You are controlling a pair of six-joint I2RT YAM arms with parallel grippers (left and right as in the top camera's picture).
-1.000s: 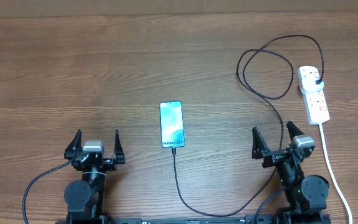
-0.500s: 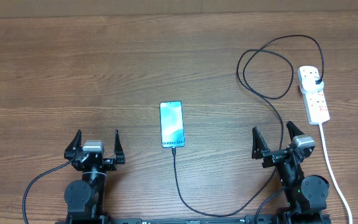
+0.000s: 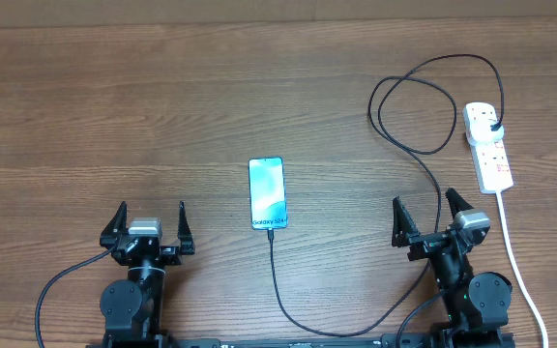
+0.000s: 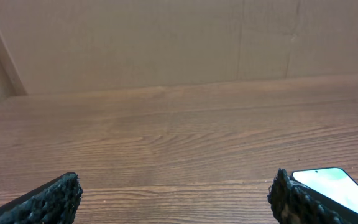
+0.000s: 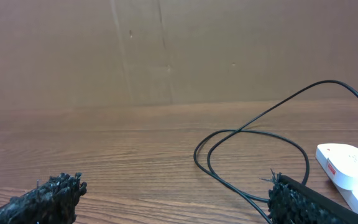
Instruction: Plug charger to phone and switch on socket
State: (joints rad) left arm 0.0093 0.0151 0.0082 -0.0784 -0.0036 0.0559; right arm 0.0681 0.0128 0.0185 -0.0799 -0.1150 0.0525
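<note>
Left gripper & right gripper both gape wide w/ nothing held; charger looks plugged into phone mid-desk, so socket, long axis running away from robot, lies fwd-right of right gripper, the nearer arm.

A wooden table, its brown grain running left to right, filled the overhead view. Beyond the table's far edge stood a plain brown panel, possibly cardboard, with a vertical seam rising from the table's edge.
</note>
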